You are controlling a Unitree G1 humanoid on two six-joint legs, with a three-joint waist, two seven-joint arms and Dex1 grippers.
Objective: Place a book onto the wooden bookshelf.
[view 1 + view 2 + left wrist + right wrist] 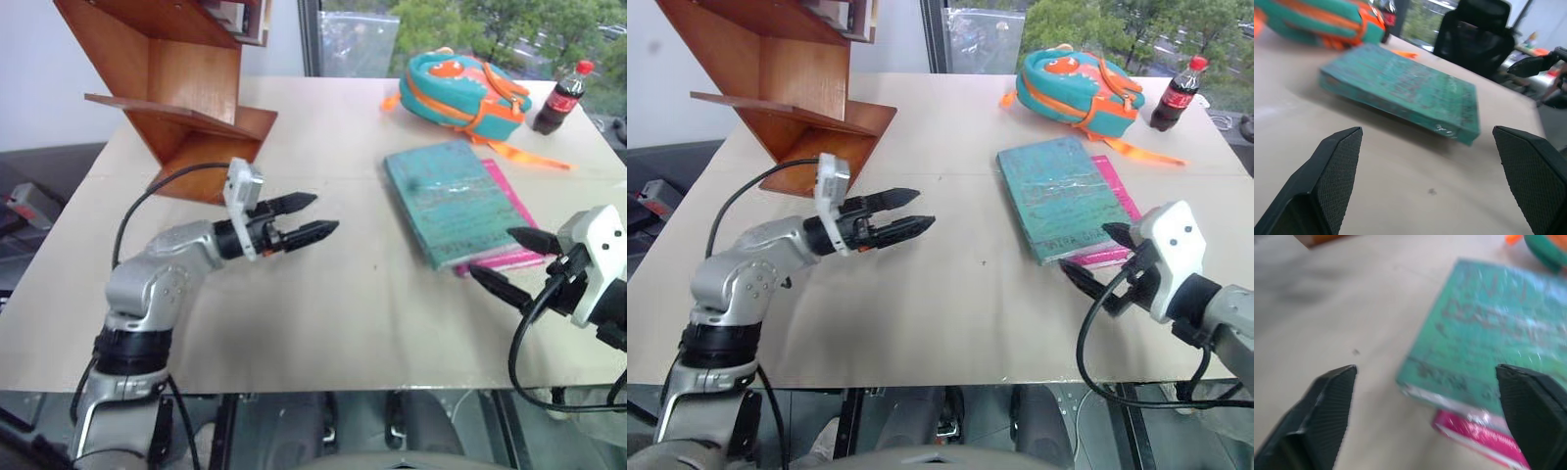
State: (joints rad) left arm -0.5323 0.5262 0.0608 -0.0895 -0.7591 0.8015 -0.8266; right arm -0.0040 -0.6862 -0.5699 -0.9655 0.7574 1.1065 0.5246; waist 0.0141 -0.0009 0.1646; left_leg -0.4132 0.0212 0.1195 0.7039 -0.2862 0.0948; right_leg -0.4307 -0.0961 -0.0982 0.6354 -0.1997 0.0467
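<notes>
At the far left of the surface (323,323) stands the wooden bookshelf (181,88), its slanted reddish-brown boards zigzagging upward. Just in front of it the left gripper (312,217) hovers over bare surface — its black fingers (294,203) spread apart and empty, pointing toward the right. Farther right lies the book (451,199), teal and flat, resting on top of a pink book (509,257) whose edge peeks out along its right and near sides. Behind them sit a teal-and-orange bag (462,90) and a cola bottle (562,98) near the far edge. At the right the right gripper (517,259) hangs just beside the book's near corner — fingers wide open, holding nothing, aimed toward the book.
</notes>
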